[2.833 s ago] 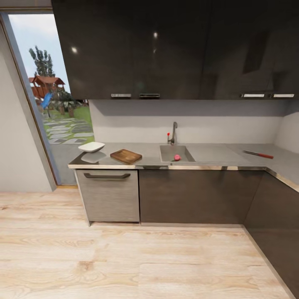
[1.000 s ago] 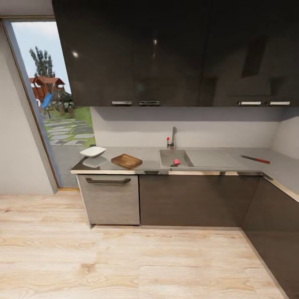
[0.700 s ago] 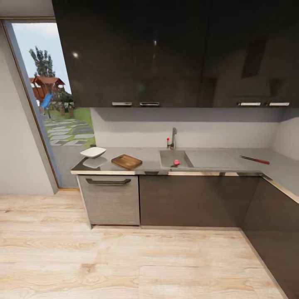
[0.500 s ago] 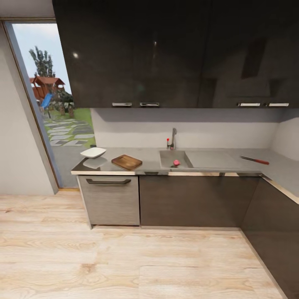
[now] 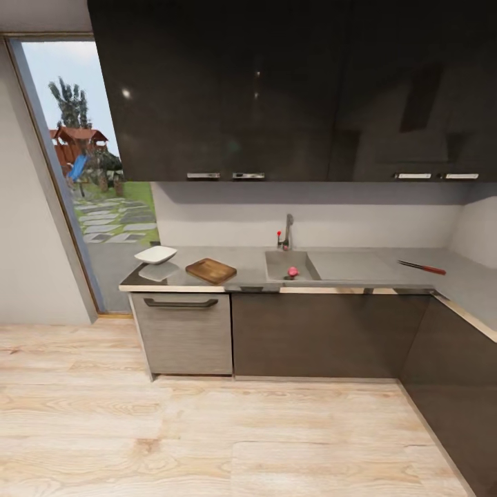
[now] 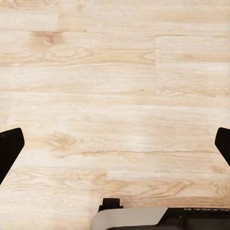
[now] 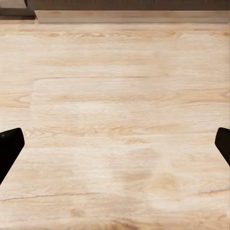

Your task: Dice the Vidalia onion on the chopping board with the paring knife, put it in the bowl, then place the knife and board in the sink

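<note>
Across the glossy grey countertop [image 5: 241, 261], the paring knife [image 5: 421, 267] lies far right — red handle to the right, dark blade aimed left toward the sink [image 5: 293, 266], where a small pink-red onion [image 5: 293, 272] sits. Further left, the wood-grain chopping board [image 5: 210, 270] lies angled beside the white squarish bowl [image 5: 155, 255]. Left gripper [image 6: 115, 148] and right gripper [image 7: 115, 148] gape wide, empty, over pale wood floor [image 7: 115, 96]
</note>
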Controlling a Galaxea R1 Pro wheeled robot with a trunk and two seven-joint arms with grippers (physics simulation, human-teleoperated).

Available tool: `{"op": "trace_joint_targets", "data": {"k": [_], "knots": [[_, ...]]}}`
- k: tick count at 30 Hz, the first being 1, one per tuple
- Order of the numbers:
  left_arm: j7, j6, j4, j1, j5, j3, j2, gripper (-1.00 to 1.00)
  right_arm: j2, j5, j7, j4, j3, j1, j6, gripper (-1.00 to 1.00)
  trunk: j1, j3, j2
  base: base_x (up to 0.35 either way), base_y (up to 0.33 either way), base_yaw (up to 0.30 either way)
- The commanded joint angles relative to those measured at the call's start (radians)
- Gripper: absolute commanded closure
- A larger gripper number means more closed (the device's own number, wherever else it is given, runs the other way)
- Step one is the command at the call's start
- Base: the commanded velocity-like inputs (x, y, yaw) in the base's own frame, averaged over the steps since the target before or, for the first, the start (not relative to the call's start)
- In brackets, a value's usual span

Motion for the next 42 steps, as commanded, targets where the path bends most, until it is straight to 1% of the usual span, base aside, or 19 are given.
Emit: {"op": "trace_joint_targets", "data": {"k": [1, 18, 26, 30, 33, 37, 42], "knots": [[0.0, -0.002, 0.0, 0.0, 0.001, 0.001, 0.0, -1.0, 0.0, 0.0, -0.003, 0.0, 0.0, 0.0, -0.003, -1.0, -0.003, 0.002, 0.006, 0.0, 0.0, 0.0], [0.0, -0.002, 0.001, 0.0, 0.001, 0.001, -0.001, -1.0, 0.0, 0.0, -0.003, 0.0, 0.001, 0.0, -0.002, -1.0, -0.069, 0.055, 0.125, 0.0, 0.0, 0.0], [0.0, -0.006, 0.0, 0.0, 0.001, 0.001, 0.001, -1.0, 0.0, 0.0, -0.003, 0.001, 0.0, 0.0, -0.001, -1.0, -0.069, 0.055, 0.125, 0.0, 0.0, 0.0], [0.0, -0.032, 0.001, 0.0, 0.001, -0.001, 0.0, -1.0, 0.0, 0.001, -0.002, 0.0, 0.002, 0.0, -0.002, -1.0, -0.069, 0.055, 0.125, 0.0, 0.0, 0.0], [0.0, -0.037, 0.003, 0.0, 0.001, -0.001, 0.001, -1.0, -0.012, 0.001, -0.002, 0.0, 0.0, 0.0, -0.002, -1.0, -0.069, 0.055, 0.125, 0.0, 0.0, 0.0], [0.0, -0.038, 0.002, 0.0, 0.002, -0.001, 0.01, -1.0, -0.019, -0.001, -0.001, 0.0, 0.0, 0.0, -0.005, -1.0, -0.069, 0.055, 0.125, 0.0, 0.0, 0.0], [0.0, -0.039, 0.005, 0.0, 0.003, -0.001, 0.015, -1.0, -0.016, -0.001, -0.009, -0.012, -0.001, 0.0, -0.01, -1.0, -0.069, 0.055, 0.125, 0.0, 0.0, 0.0]]}}
